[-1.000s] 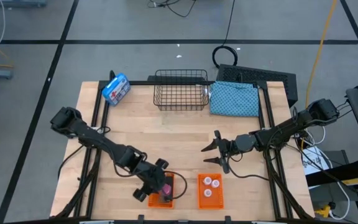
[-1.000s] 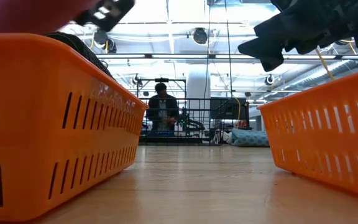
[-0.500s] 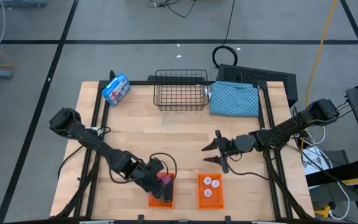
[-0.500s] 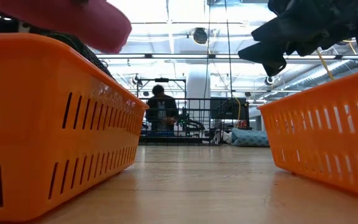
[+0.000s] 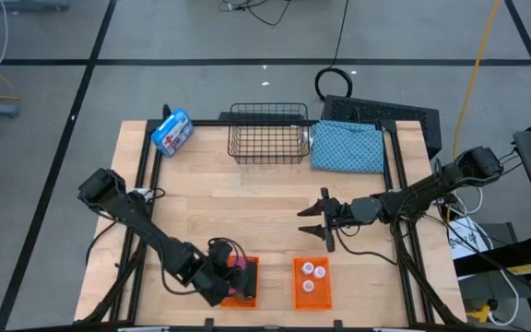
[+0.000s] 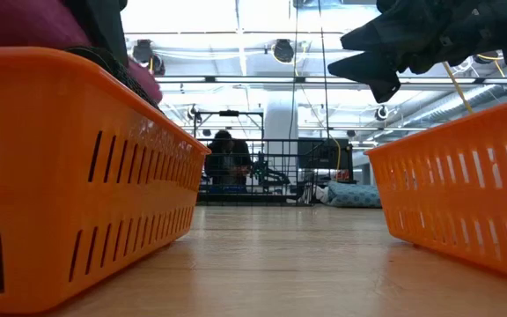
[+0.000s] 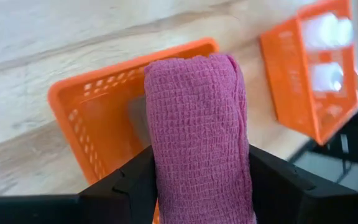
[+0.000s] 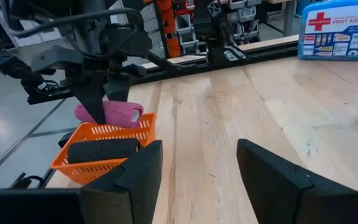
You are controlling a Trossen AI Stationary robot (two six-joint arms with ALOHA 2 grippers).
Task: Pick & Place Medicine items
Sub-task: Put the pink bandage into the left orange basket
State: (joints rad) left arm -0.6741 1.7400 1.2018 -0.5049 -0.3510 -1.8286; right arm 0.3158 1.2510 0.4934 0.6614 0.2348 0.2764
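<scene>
Pink roll (image 7: 199,134) gripped crosswise by left gripper (image 7: 197,180), above orange basket (image 7: 86,106)

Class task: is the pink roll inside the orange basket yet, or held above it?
Held above: left gripper clamps pink roll over orange basket.

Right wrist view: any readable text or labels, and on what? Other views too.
"FIRST AID KIT", beside a red cross: on the blue-and-white first aid kit at the table's far edge.
Smaller print and pictures below it: too small to read.
High view: the same kit shows a red mark, unreadable.
Low and left wrist views: none.
</scene>
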